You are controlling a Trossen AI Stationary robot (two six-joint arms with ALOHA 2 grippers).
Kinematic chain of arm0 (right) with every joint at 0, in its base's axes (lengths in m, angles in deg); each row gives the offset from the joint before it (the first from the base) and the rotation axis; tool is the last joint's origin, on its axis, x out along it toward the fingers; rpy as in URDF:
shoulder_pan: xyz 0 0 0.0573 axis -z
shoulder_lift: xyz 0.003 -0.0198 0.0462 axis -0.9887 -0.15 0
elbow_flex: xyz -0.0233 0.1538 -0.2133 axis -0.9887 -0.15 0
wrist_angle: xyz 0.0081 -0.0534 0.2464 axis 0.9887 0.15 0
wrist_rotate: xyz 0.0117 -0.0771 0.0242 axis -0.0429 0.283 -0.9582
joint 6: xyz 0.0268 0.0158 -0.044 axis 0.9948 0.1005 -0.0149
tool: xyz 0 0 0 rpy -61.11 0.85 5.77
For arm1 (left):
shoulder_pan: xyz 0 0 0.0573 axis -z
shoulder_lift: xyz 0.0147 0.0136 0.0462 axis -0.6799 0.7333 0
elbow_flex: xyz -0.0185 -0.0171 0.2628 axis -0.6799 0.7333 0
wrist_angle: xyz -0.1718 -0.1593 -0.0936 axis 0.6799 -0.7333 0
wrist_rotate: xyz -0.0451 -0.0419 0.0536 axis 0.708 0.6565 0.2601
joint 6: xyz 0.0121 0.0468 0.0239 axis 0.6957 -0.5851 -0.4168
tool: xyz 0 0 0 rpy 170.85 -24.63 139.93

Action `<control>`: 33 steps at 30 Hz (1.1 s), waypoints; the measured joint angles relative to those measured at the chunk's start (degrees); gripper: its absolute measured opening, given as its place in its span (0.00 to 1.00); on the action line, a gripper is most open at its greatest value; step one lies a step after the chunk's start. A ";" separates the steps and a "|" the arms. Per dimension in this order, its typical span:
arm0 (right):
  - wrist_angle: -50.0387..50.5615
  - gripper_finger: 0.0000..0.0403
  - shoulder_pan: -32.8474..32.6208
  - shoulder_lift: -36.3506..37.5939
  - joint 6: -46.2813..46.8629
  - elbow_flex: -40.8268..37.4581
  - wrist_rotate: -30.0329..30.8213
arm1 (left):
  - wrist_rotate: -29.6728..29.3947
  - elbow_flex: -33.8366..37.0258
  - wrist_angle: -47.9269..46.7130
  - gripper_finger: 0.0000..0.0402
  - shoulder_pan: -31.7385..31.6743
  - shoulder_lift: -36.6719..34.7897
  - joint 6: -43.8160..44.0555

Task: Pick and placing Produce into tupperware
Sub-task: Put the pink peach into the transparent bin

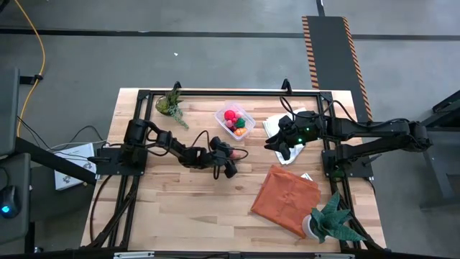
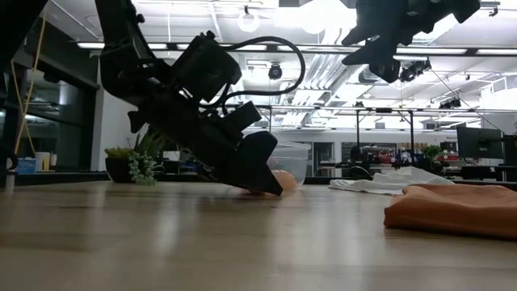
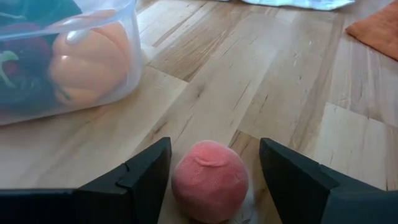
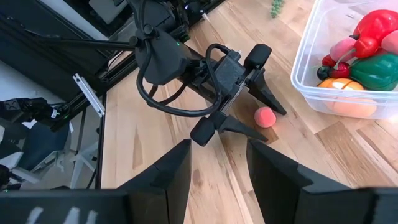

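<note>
One pink ball of produce (image 3: 209, 180) lies on the bare counter (image 3: 280, 74) between the spread fingers of the left tool (image 3: 211, 177), which flank it for a pinch without yet touching it. Just ahead of this tool stands the tupperware (image 3: 118, 68), already holding other produce, with open boards all around. Raised beyond it, the right tool (image 4: 217, 171) waits, fingers apart.

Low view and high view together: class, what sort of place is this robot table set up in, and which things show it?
Probably a robotics lab or workshop in an industrial hall. The wooden table stands on a bare grey floor marked with hazard-striped tape, cables trail beside it, and the low view shows exposed ceiling ducts and more workstations behind.
</note>
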 joint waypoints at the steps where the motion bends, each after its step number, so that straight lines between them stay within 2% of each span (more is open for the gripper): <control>1: 0.00 0.36 0.00 0.00 0.00 -0.01 0.00 | 0.01 -0.01 -0.23 0.58 0.00 -0.01 0.12; 33: 0.07 0.36 0.02 0.01 0.01 -0.01 0.31 | 0.08 0.15 -6.70 0.34 0.00 -3.16 1.29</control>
